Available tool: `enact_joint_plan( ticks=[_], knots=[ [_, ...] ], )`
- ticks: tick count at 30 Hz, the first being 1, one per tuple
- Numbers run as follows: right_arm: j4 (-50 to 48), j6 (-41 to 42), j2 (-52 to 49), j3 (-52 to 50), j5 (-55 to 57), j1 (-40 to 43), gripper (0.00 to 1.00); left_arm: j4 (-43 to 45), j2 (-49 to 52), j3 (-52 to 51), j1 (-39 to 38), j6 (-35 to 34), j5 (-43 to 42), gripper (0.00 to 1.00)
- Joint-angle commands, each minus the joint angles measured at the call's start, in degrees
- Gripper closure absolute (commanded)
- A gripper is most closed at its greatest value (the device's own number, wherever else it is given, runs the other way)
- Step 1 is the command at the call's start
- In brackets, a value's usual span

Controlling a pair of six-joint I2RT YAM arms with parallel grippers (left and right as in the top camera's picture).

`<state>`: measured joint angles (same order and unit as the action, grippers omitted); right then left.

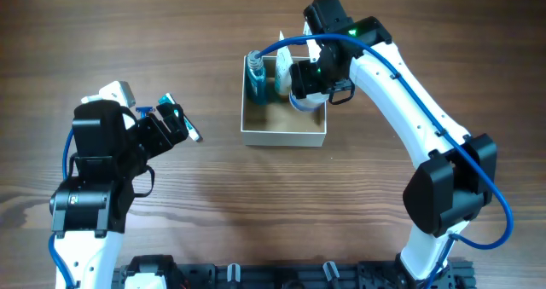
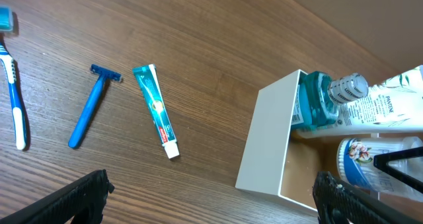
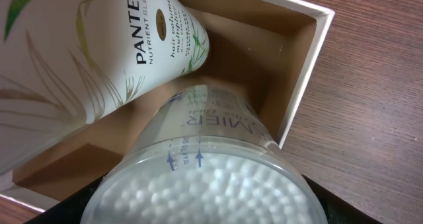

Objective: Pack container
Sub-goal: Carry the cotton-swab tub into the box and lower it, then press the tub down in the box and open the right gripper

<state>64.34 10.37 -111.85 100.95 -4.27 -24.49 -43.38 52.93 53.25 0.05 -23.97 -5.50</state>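
Wood table point(image 1: 213, 204): right fingers point(image 1: 309, 74) grasp swab jar point(image 3: 205, 184) inside container point(image 1: 281, 137); left fingers point(image 2: 86, 197) released, well apart.

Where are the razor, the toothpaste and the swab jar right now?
razor point(image 2: 88, 115): left wrist view, middle of the blue handle.
toothpaste point(image 2: 156, 110): left wrist view, middle of the tube.
swab jar point(image 3: 205, 184): right wrist view, clear end with the swabs showing through.

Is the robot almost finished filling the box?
About halfway. Already in the container: a blue bottle and a Pantene tube. In hand: the right pincer holds a cotton-swab jar in its opening. Left on the table: toothbrush, razor and toothpaste.
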Motion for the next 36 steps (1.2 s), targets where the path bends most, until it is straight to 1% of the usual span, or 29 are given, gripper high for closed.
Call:
enact_joint_plan(
  ticks=[1, 4, 6, 7, 9, 17, 22, 26, 28, 29, 30, 31, 33, 34, 36],
  knots=[
    [0.37, 0.11, -0.46, 0.04, 0.11, -0.09, 0.27, -0.02, 0.11, 1.14, -0.28, -0.50, -0.66, 0.00],
    [0.39, 0.13, -0.46, 0.04, 0.09, -0.09, 0.16, -0.07, 0.11, 1.14, -0.28, -0.50, -0.66, 0.00],
    [0.37, 0.13, -0.46, 0.04, 0.09, -0.09, 0.14, -0.22, 0.11, 1.14, -0.28, -0.50, -0.66, 0.00],
    [0.42, 0.15, -0.46, 0.04, 0.09, -0.09, 0.11, -0.22, 0.11, 1.14, -0.28, -0.50, -0.66, 0.00],
    [0.48, 0.15, -0.46, 0.04, 0.00, -0.09, 0.08, -0.22, 0.11, 1.14, -0.28, -0.50, -0.66, 0.00],
    [0.44, 0.17, -0.46, 0.04, -0.15, -0.09, 0.09, -0.22, 0.11, 1.14, -0.28, -0.50, -0.66, 0.00],
    [-0.35, 0.74, -0.20, 0.07, -0.04, -0.09, 0.17, -0.24, 0.11, 1.14, -0.28, -0.50, -0.66, 0.00],
    [-0.85, 1.40, 4.13, 0.09, 2.10, -0.09, 0.17, -0.46, 0.13, 1.14, -0.28, -0.48, -0.66, 0.00],
    [-0.52, -1.42, 6.62, 0.09, 1.09, -0.09, 0.17, -0.46, 0.13, 1.14, -0.28, -0.50, -0.66, 0.00],
    [0.31, -2.21, 7.32, 0.09, -0.20, -0.09, 0.20, -0.46, 0.13, 1.14, -0.28, -0.50, -0.66, 0.00],
    [1.53, -3.69, 7.85, 0.09, -2.45, -0.09, 0.28, -0.46, 0.13, 1.14, -0.28, -0.50, -0.66, 0.00],
    [3.17, -5.84, 8.04, 0.07, -5.68, -0.20, 0.42, -0.46, 0.13, 1.14, -0.28, -0.50, -0.66, 0.00],
    [5.66, -9.27, 8.02, 0.07, -10.05, -0.83, 0.89, -0.44, 0.13, 1.14, -0.28, -0.50, -0.66, 0.00],
    [6.58, -10.38, 8.02, 0.04, -11.30, -1.77, 0.96, -0.46, 0.13, 1.14, -0.28, -0.50, -0.66, 0.00],
    [6.82, -10.38, 8.02, 0.04, -11.26, -4.22, 0.95, -0.48, 0.13, 1.14, -0.28, -0.50, -0.66, 0.00]
  ],
)
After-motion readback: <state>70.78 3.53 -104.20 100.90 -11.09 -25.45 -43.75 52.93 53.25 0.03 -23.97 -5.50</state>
